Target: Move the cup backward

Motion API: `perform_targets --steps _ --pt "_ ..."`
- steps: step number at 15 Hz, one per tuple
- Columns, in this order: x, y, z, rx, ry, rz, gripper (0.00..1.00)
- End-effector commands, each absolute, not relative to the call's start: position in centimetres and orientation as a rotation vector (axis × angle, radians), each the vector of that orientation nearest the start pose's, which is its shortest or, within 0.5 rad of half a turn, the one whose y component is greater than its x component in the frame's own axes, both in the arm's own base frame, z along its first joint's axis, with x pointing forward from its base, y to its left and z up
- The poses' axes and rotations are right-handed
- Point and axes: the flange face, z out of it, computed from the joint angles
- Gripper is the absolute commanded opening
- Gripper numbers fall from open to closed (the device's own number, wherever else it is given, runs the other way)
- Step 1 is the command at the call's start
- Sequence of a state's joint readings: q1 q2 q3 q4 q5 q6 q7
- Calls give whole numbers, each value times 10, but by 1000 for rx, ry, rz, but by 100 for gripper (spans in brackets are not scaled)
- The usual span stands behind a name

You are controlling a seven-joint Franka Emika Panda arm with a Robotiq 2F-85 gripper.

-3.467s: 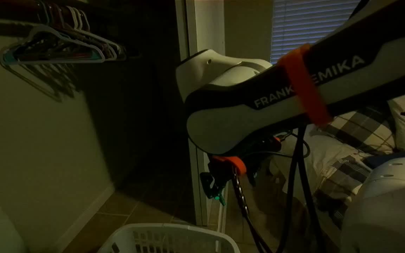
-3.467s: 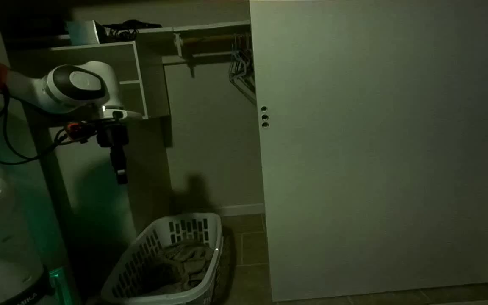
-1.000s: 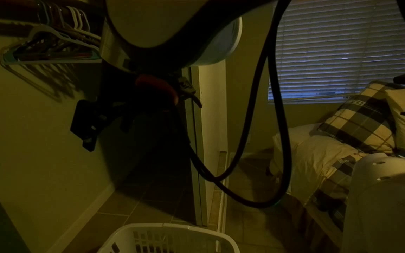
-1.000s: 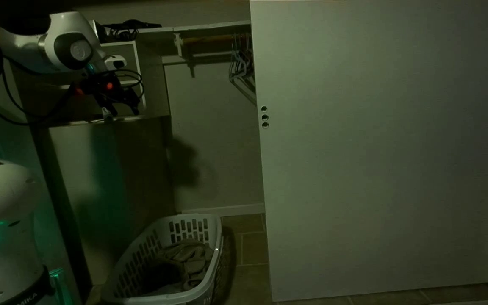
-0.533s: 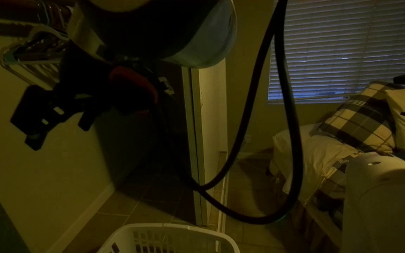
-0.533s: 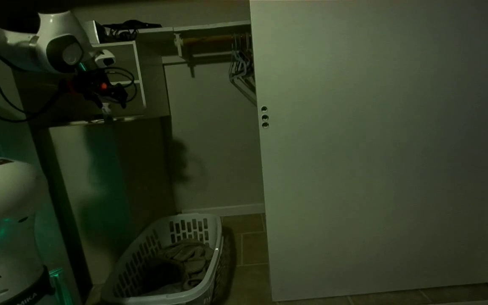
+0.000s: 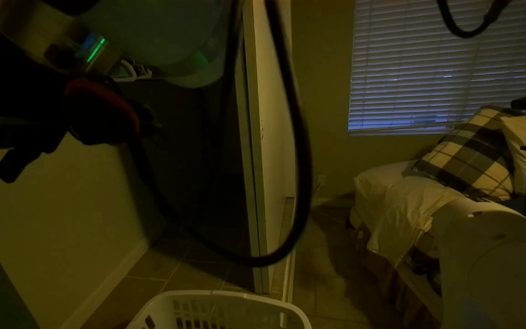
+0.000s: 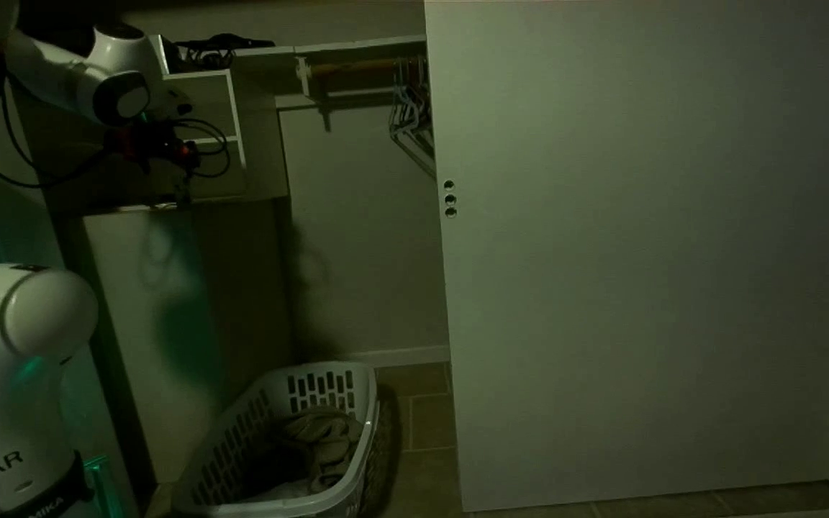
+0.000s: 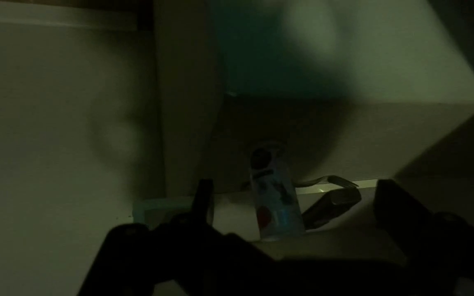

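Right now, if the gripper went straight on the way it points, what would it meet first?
Probably the cup: in the wrist view it shows within the spread of the open gripper. Depth is hard to judge in this dimness.

Pale door (image 8: 645,252), hangers (image 8: 409,122), white basket (image 8: 358,462)
In an exterior view: the basket, cloth (image 8: 324,430) inside, at seven o'clock, hangers at twelve, door at three.

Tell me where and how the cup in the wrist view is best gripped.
Probably around mid-height on the cup, coming from the open front of the shelf: it looks upright, tall and narrow, with its base near the front edge. The open gripper would then close across its sides, minding the fork beside it.
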State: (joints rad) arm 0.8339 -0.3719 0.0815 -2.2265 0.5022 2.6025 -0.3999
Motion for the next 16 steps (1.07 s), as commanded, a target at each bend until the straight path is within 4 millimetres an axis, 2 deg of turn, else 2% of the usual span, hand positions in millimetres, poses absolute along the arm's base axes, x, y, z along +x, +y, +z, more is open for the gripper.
perform_targets --steps 1,6,16 --pt "325 417 608 -2129 -1253 -740 100" --pt "331 446 597 -2109 -1321 -759 100" --pt "349 465 584 -2114 -1239 -915 100"
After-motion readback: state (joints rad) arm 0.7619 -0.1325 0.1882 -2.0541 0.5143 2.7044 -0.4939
